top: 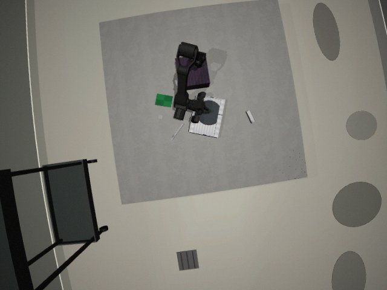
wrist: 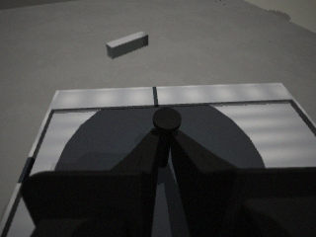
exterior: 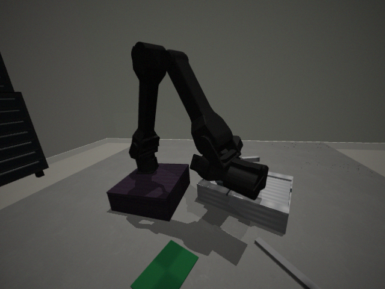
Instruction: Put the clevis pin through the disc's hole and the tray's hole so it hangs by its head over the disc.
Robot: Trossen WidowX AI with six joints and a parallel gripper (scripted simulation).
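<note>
The grey bench [top: 250, 156] [exterior: 62, 248] [wrist: 49, 49] carries everything. The black arm [top: 182, 81] [exterior: 189, 90] stands on a purple base block [top: 203, 79] [exterior: 139, 206] and reaches over the tray [top: 221, 118] [exterior: 273, 216] [wrist: 222, 94], which sits on the bench.

Inside the rim of the tray lies the dark disc [top: 212, 119] [wrist: 222, 133], and it looks flat. The claw [top: 208, 110] [wrist: 164, 134] is above this disc, nearly closed, with its fingers pressed on the pin.

A green sheet [top: 163, 99] [exterior: 168, 264], a thin bar [top: 177, 132] [exterior: 286, 264] and a short rectangular block [top: 250, 116] [exterior: 251, 158] [wrist: 127, 45] lie apart from the tray; I judge they have no part in the work.

The smallest is the clevis pin [wrist: 167, 119], head up, its shank going down between the fingertips. So the picking is done, and the pin is brought over the disc. Whether its tip is already in the hole, I cannot tell; both holes are hidden. In my judgement, what remains is to align and lower the pin until the head seats on the disc, or to confirm this, then to open the claw and withdraw without contact.
</note>
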